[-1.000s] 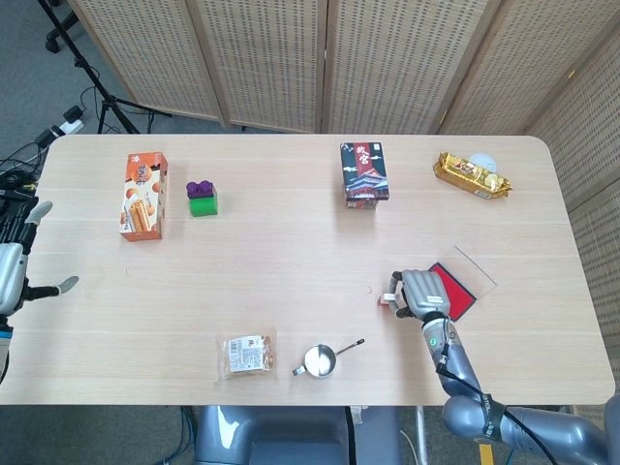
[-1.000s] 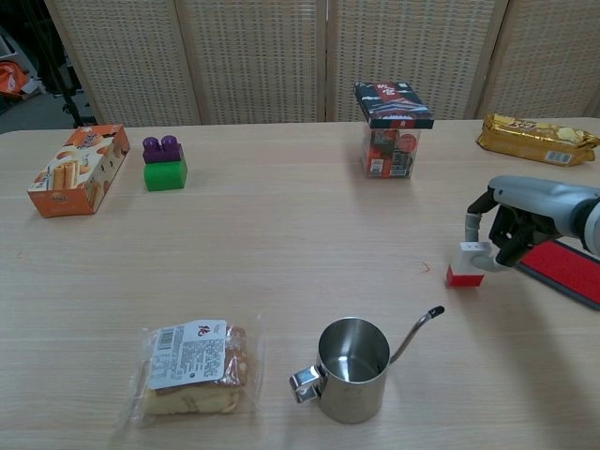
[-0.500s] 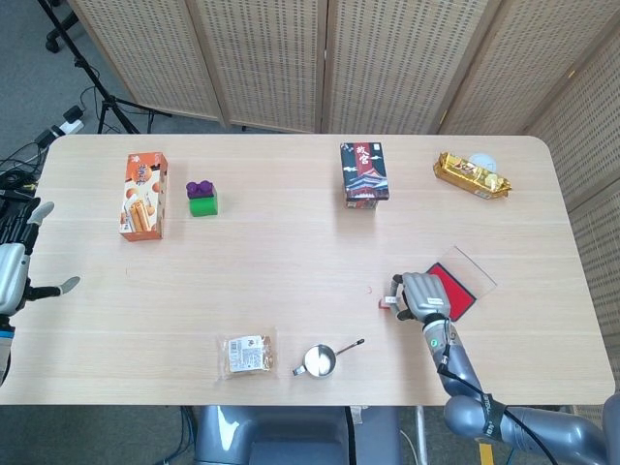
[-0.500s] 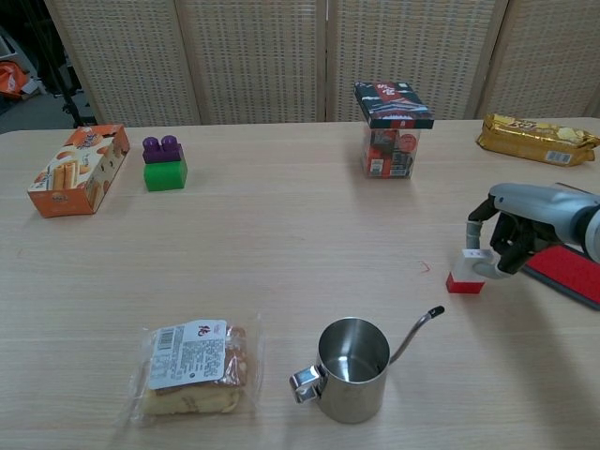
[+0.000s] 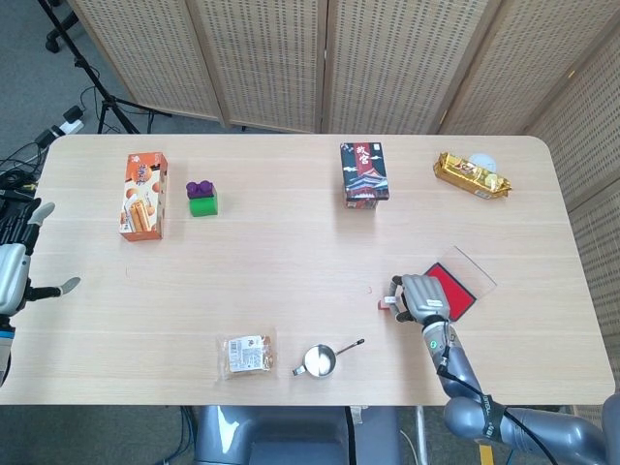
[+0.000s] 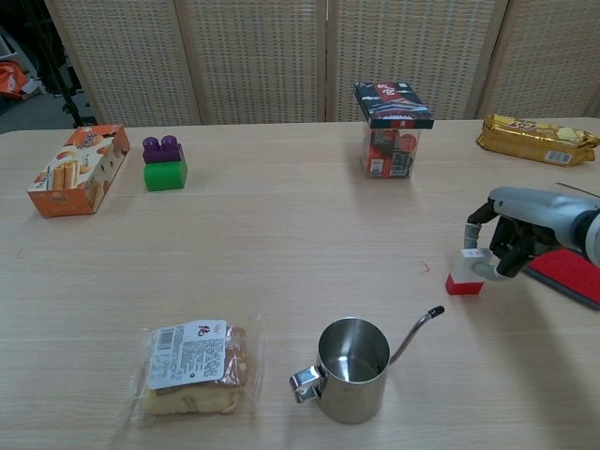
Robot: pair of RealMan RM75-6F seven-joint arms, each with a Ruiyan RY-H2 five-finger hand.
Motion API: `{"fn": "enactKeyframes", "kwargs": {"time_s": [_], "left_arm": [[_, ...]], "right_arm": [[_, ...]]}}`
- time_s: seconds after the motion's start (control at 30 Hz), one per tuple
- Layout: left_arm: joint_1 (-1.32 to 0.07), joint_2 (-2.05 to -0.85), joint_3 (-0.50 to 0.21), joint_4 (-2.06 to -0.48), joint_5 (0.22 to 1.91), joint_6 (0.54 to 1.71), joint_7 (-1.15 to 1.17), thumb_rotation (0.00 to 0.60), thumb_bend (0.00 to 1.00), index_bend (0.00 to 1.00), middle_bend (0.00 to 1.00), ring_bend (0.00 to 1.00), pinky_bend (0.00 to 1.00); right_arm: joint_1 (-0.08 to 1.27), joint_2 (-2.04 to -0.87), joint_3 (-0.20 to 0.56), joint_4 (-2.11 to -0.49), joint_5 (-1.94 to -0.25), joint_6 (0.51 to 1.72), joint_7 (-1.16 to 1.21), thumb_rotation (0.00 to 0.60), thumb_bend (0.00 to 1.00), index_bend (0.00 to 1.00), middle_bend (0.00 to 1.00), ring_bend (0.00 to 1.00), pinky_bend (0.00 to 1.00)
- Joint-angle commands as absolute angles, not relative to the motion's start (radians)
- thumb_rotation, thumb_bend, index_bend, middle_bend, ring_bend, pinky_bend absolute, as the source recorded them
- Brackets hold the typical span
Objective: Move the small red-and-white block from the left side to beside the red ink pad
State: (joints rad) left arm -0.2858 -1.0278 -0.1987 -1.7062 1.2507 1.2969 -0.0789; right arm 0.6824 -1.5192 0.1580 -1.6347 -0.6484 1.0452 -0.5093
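The right hand (image 6: pixel 511 246) is pinching the top of the small red-and-white block (image 6: pixel 465 274), which is standing upright on the surface (image 6: pixel 281 234), red base down. The block is lying on the left of this hand, and the red ink pad (image 6: pixel 567 270) is lying just on the right, behind the hand. The left hand (image 5: pixel 12 266) is hanging open, well apart at the far left edge, holding nothing

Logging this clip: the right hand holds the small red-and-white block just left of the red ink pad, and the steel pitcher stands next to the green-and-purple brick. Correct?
Not quite. The steel pitcher stands at the near edge beside the wrapped cake, far from the green-and-purple brick, as the chest view shows. The right hand does hold the small red-and-white block just left of the red ink pad.
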Motion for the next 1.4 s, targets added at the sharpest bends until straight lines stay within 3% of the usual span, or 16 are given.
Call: {"fn": "enactKeyframes", "kwargs": {"time_s": [0.03,0.77,1.4], "left_arm": [[-0.285,-1.028,-0.199,-1.706,1.251,1.297,-0.079,0.6,0.06,0.0,0.0,0.0,0.0],[-0.284,-1.025,-0.198,-1.706,1.254,1.298,-0.085,0.6,0.06,0.0,0.0,0.0,0.0],[-0.284,-1.022,-0.198,-1.706,1.256,1.296,-0.091,0.6,0.06,0.0,0.0,0.0,0.0]], "right_arm": [[0.683,-1.52,0.157,-1.635,-0.648,1.045,-0.509,0.6,0.71,0.47,0.88,0.92,1.0],[0.691,-1.513,0.146,-1.651,-0.64,1.039,-0.518,0.6,0.67,0.35,0.87,0.92,1.0],[0.692,-1.496,0.134,-1.695,-0.638,1.055,-0.533,0.6,0.65,0.33,0.87,0.92,1.0]]}}
